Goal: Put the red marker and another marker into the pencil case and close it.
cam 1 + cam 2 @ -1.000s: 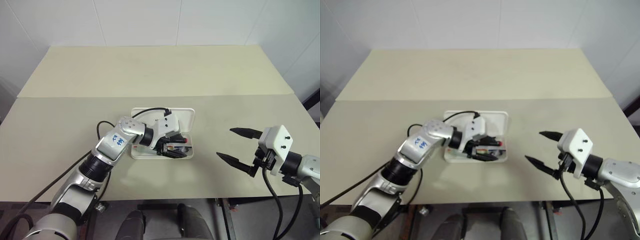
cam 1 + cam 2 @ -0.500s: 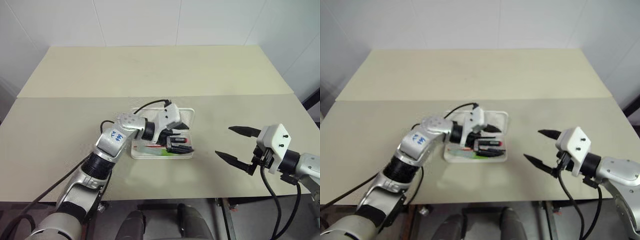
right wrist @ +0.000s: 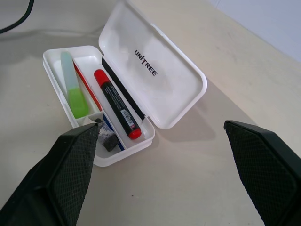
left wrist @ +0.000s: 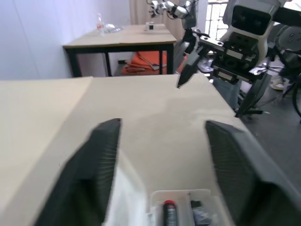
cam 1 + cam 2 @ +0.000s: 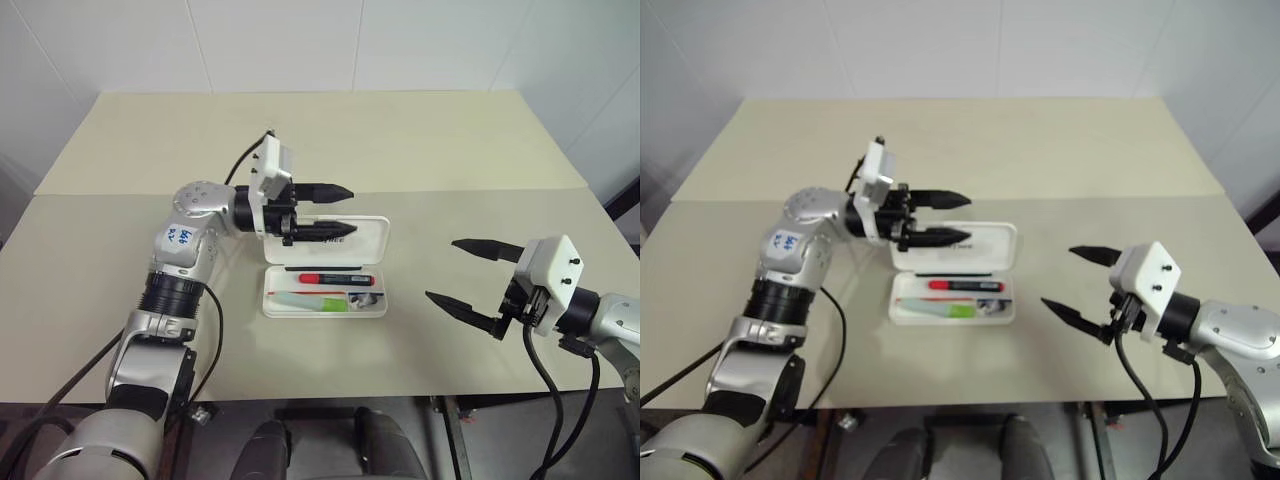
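The flat white hard plastic pencil case (image 5: pixel 325 290) lies open near the middle of the pale beige worktop (image 5: pixel 120 250), with its lid (image 3: pixel 157 70) folded back flat and the dark "UNITREE" lettering visible inside. In the tray, the slim red marker with black barrel label (image 3: pixel 117 104) lies along the side nearest the lid. The chunky light-green marker with a paler end (image 3: pixel 73 87) lies parallel to it on the other side of the tray. A small dark and silvery lump (image 3: pixel 107 137) sits in the little compartment at one end of the tray.

The left tool (image 5: pixel 335 209) hangs above the open lid, pointing sideways toward the robot's right, with its two black fingers apart and nothing between them. The right tool (image 5: pixel 468 273) hovers over the worktop, well apart from the case on its right side, fingers spread wide and empty.
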You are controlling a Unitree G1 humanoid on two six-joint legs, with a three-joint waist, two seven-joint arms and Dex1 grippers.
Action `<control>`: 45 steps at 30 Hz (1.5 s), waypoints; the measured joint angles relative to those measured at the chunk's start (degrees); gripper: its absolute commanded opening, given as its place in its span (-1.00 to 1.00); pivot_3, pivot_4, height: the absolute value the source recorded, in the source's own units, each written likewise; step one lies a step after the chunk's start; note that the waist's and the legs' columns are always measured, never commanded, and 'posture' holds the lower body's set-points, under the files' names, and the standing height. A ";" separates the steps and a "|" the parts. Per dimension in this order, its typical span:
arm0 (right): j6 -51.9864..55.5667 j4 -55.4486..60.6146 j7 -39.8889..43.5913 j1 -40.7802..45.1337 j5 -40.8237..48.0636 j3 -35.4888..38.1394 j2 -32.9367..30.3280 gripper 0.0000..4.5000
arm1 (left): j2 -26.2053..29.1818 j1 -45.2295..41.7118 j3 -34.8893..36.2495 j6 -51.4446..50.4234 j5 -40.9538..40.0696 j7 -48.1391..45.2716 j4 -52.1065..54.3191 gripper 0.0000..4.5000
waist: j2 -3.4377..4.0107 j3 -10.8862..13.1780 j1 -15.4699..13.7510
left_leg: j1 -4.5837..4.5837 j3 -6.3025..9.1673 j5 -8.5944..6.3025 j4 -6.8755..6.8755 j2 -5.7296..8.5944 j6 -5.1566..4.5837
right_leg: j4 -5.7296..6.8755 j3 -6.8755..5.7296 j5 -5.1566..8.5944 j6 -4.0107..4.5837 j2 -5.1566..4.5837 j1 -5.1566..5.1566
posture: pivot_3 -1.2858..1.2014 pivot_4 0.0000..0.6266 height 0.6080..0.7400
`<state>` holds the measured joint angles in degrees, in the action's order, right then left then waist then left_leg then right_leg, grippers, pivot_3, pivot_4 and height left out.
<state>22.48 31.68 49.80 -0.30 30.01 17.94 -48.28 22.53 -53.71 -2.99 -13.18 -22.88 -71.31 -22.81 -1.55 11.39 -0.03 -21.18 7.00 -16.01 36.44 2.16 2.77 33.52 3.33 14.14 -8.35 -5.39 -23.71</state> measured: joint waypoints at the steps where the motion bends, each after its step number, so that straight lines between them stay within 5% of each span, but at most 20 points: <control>1: 0.00 -0.13 0.06 0.01 0.07 -0.04 0.00 1.00 | 0.15 -0.76 0.34 0.95 0.26 -0.06 -1.61 -0.33 | 0.00 0.00 0.00 | 0.01 0.00 0.00 -0.01 0.00 0.00 | 0.00 0.00 -0.01 -0.02 0.00 0.00 | 0.03 -0.52 1.00; 6: 0.02 -0.22 0.02 0.03 0.40 -0.10 0.44 1.00 | 1.48 -6.99 2.12 6.91 2.33 -0.14 -12.43 -0.99 | 0.00 0.00 0.07 | 0.01 0.00 -0.01 -0.03 0.01 -0.02 | 0.00 0.00 -0.03 -0.05 -0.01 -0.01 | 0.03 -0.52 1.00; 20: 0.01 -0.23 -0.54 1.24 2.25 -0.10 2.84 1.00 | 5.76 -14.37 1.73 21.61 16.35 2.19 -45.23 -0.99 | -0.04 0.02 0.06 | -0.03 0.03 -0.02 -0.07 0.02 -0.04 | 0.02 -0.02 -0.06 -0.11 0.00 -0.03 | 0.03 -0.52 1.00; 30: -0.79 -0.95 1.88 2.26 11.08 2.67 6.64 1.00 | 7.32 -12.77 1.79 19.73 17.33 -14.68 -45.30 -0.99 | -0.07 0.05 0.30 | 0.02 0.02 -0.03 -0.07 0.01 -0.05 | 0.14 -0.01 -0.06 -0.11 0.02 -0.04 | 0.03 -0.52 1.00; 45: -2.69 -9.98 16.03 7.44 16.49 3.32 2.56 1.00 | 11.35 -5.97 -10.12 15.89 11.35 -14.77 -28.92 -0.99 | -0.07 0.05 0.28 | 0.02 0.04 -0.03 0.00 0.01 -0.05 | 0.26 0.02 -0.06 -0.11 0.00 -0.04 | 0.03 -0.52 1.00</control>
<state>19.80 21.70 65.82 7.14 46.50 21.26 -45.72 33.88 -59.68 -13.12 2.70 -11.53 -86.08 -51.73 -1.62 11.44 0.25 -21.16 7.03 -16.04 36.43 2.16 2.72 33.78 3.36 14.08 -8.46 -5.40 -23.74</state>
